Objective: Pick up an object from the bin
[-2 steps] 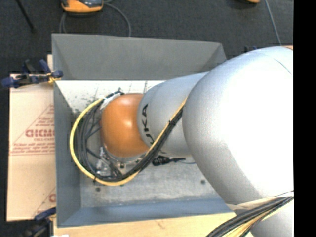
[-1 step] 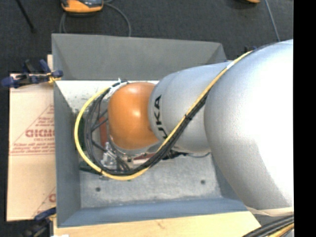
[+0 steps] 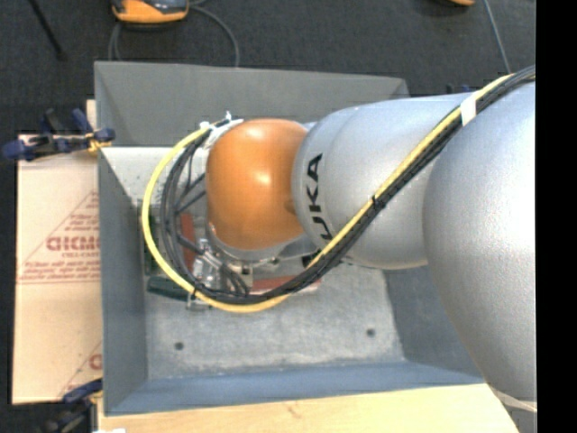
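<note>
My gripper [image 3: 213, 269] is low in the bin's left half, and only part of its metal body shows under the orange wrist cover. A dark green thing [image 3: 168, 287] lies just to its left, near the bin's left wall, partly hidden by cables. A flat red thing [image 3: 270, 283] peeks out from beneath the arm just to the gripper's right. More red [image 3: 186, 229] shows behind the cable loops. I cannot tell whether anything is between the fingers.
The arm, its orange cover and loops of yellow and black cable hide the middle and back of the bin. The bin's left wall stands close to the gripper. The speckled grey floor stretches toward the front wall.
</note>
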Tool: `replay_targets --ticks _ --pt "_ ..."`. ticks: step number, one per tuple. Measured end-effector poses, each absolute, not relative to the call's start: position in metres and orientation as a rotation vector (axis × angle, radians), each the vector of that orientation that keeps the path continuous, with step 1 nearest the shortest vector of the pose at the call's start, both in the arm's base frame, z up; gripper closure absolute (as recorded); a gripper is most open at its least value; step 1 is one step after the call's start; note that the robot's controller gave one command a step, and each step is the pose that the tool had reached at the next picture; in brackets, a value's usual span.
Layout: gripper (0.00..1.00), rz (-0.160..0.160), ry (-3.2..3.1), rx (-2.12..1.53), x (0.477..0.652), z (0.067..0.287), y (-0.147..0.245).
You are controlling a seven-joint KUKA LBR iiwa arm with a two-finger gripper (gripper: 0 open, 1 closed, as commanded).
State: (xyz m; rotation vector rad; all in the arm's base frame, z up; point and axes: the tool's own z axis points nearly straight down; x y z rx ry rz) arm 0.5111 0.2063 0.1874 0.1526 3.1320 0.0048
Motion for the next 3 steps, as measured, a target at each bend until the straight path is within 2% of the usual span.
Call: replay_targets --ticks 1,2,3 --pt "1.00 0.005 3.131 0.167 0.510 0.148 0.203" --pt "1.00 -0.003 3.143 0.170 0.511 0.182 0.204" --pt "1.00 0.008 3.127 0.168 0.515 0.207 0.208"
